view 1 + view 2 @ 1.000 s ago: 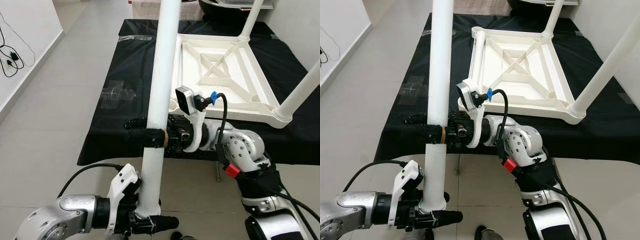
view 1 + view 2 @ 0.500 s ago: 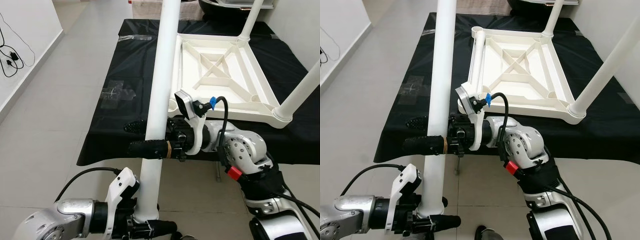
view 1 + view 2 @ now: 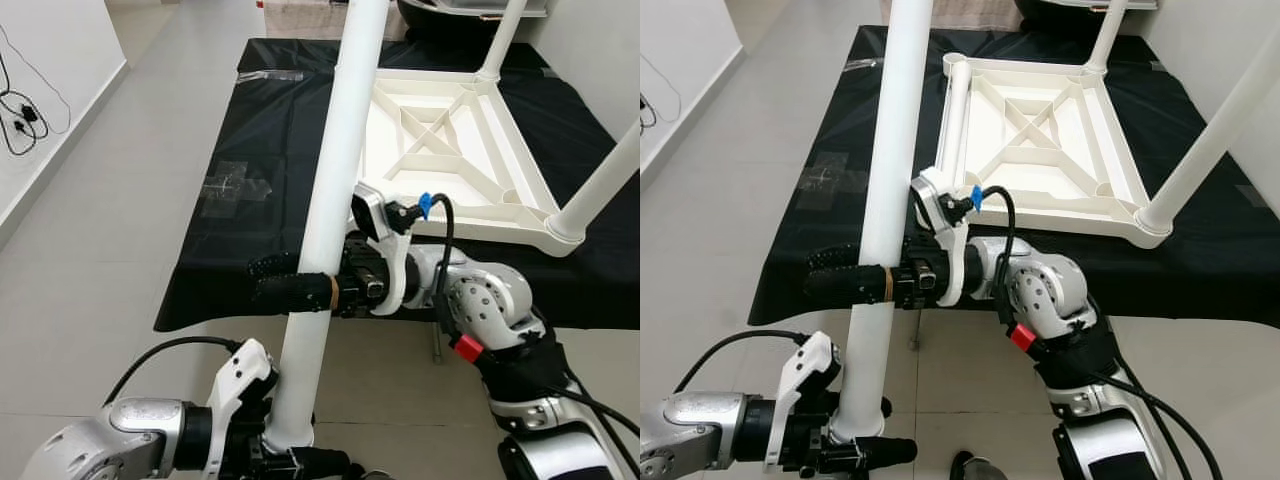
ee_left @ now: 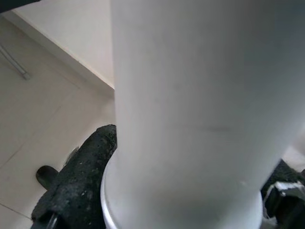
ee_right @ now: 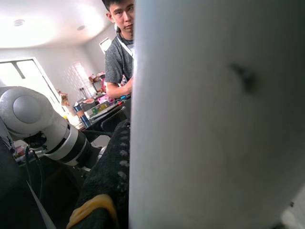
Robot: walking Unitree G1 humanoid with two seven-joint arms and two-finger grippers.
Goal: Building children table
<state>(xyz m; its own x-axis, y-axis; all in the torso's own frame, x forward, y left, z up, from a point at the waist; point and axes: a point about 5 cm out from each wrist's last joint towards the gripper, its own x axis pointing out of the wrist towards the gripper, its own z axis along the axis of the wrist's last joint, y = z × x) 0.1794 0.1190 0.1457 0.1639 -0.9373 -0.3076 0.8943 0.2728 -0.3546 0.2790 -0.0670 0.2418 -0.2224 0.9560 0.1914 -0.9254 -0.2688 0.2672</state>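
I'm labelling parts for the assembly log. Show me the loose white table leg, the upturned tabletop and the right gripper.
loose white table leg (image 3: 335, 170), left eye view, middle of the shaft.
upturned tabletop (image 3: 1040, 155), right eye view, ribbed underside.
right gripper (image 3: 840, 275), right eye view, between the fingertips at the leg.

Tabletop (image 3: 440, 150) (upturned) on cloth (image 3: 250, 210); leg (image 3: 325, 230) left of it, nearer robot.

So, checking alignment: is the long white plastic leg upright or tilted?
Tilted: the long white plastic leg leans top-right, base in left gripper, right gripper mid-shaft.
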